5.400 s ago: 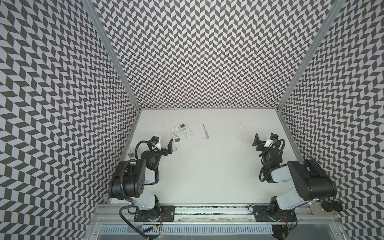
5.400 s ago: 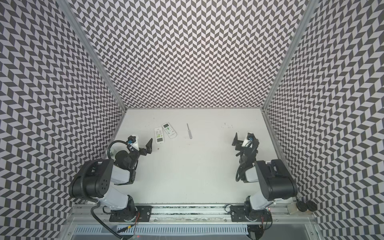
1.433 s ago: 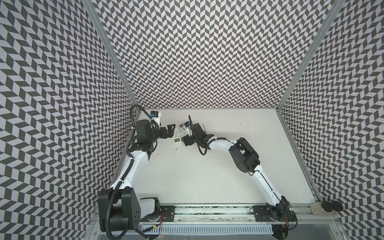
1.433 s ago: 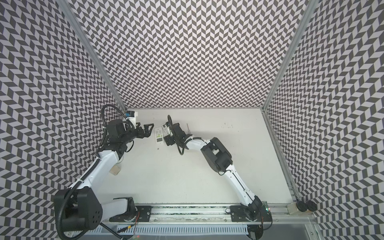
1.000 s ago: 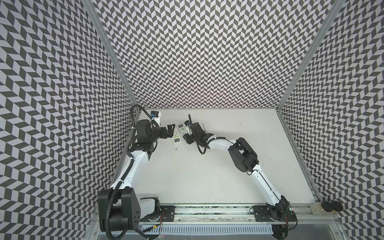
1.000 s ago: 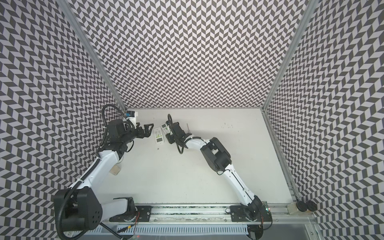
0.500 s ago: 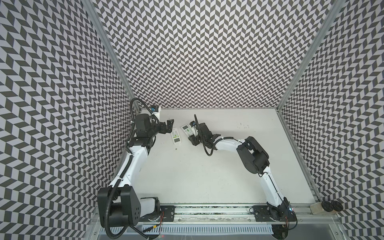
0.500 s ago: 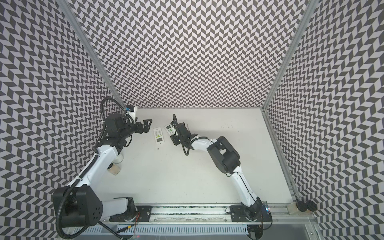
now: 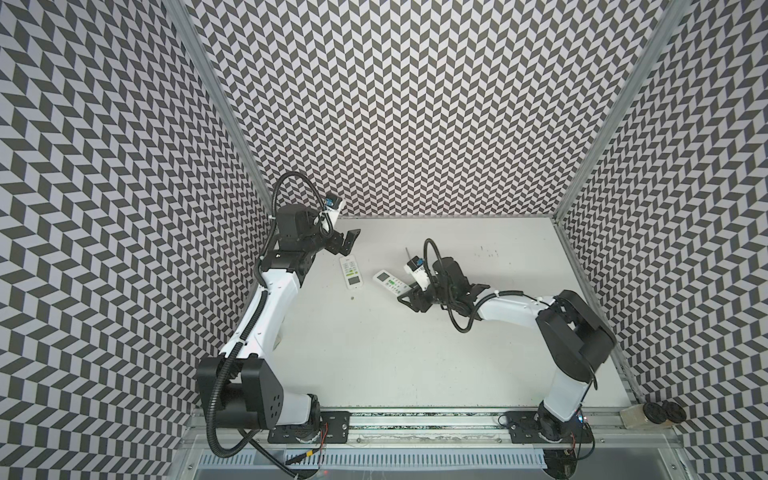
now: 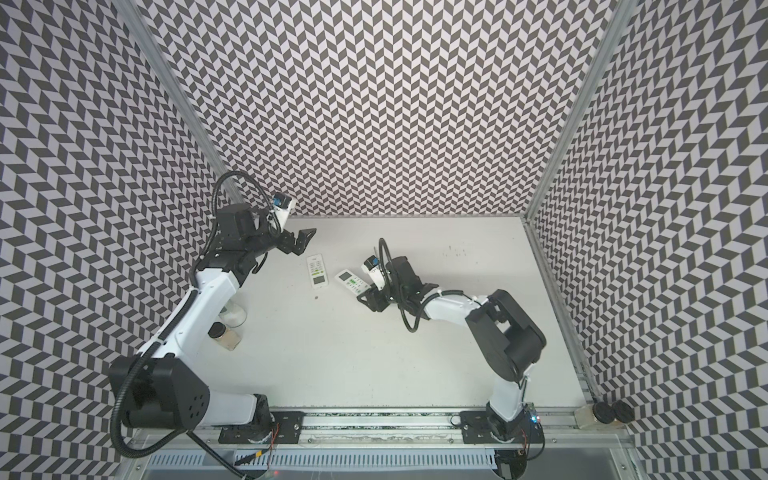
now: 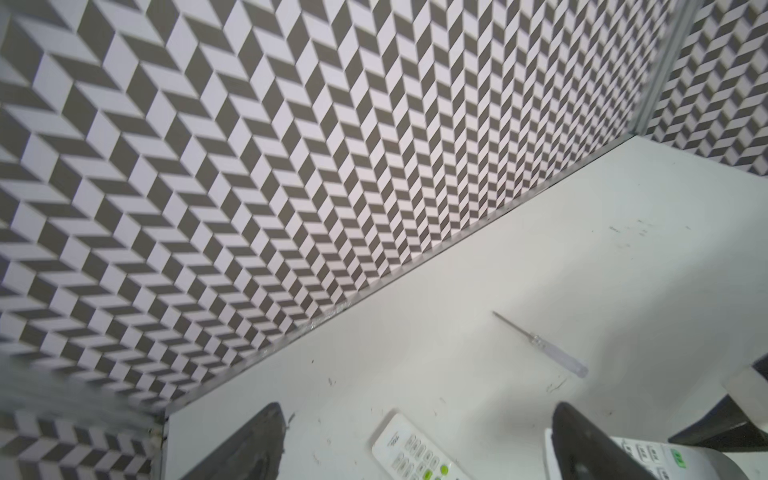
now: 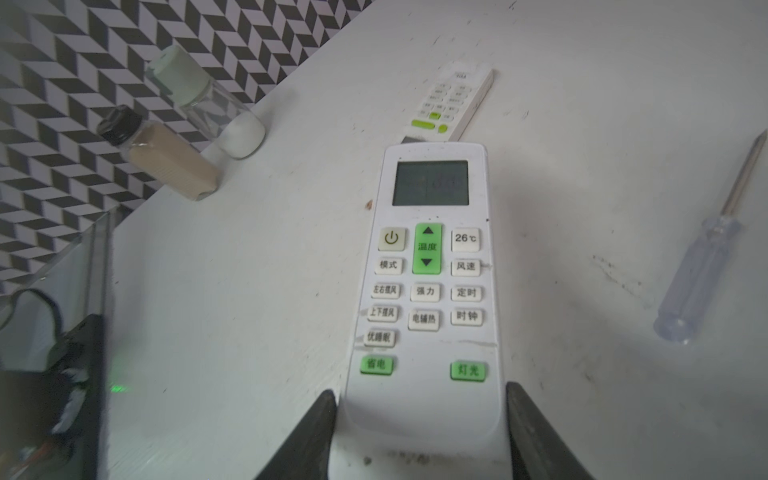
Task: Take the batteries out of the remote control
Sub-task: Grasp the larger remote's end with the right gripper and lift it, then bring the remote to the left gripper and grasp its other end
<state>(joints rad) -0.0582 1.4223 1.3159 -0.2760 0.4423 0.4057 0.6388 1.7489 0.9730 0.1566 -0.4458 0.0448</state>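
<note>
The table [image 9: 415,365] is a flat white board with small dark scratches and specks. It is closed on three sides by walls [image 9: 395,104] covered with a grey and white chevron pattern, with metal posts in the two far corners. A metal rail [image 9: 415,428] runs along the front edge and carries both arm bases.

The remote control [image 12: 428,270] is held in the air with its buttons up, over the far half of the table a little left of the middle. The right gripper [image 12: 420,419] pinches its lower end, one finger pressed on each long side. The second remote [image 9: 351,272] lies just beside it toward the left edge, also buttons up, and nothing touches it. The batteries cannot be seen, because both remotes show only their front.

The left gripper [image 9: 347,242] hangs above the far left corner, its fingers spread wide and holding nothing.

A screwdriver [image 12: 706,257] with a clear handle lies near the held remote, toward the far edge. At the left edge stand a bottle with black cap [image 12: 166,162] and a clear bottle [image 12: 195,95].
</note>
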